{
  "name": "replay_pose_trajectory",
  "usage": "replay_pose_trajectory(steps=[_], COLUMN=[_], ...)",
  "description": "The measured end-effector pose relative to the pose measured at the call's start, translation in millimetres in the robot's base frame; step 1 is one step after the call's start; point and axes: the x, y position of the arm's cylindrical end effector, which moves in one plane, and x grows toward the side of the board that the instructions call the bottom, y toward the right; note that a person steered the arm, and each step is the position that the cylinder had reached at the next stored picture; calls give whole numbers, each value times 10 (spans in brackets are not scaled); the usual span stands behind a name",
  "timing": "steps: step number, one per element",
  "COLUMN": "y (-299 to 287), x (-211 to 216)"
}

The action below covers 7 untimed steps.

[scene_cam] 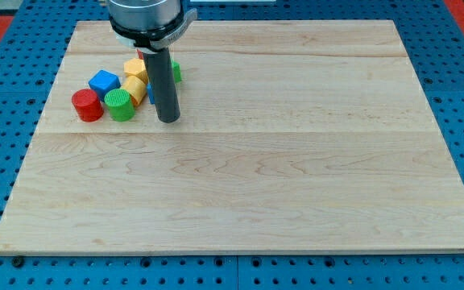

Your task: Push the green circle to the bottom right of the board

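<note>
The green circle (120, 105) lies at the view's upper left of the wooden board (296, 161), in a cluster of blocks. My tip (168, 120) rests on the board just to the right of the green circle, a short gap apart. A red cylinder (87, 105) touches the green circle on its left. A blue cube (103, 82) sits above them. Two yellow blocks (135, 87) stand right of the blue cube, next to my rod. A second green block (176, 72) is mostly hidden behind the rod.
A bit of blue block (149, 93) and a red block (140, 55) peek out beside the rod. The arm's silver and black body (145, 20) hangs over the board's top edge. Blue perforated table surrounds the board.
</note>
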Motion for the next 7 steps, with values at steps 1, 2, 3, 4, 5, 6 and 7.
replay_pose_trajectory(steps=[1,2,3,4,5,6,7], y=[0,0,39,137,137,119,112], x=[29,63,65,61,61,160,321])
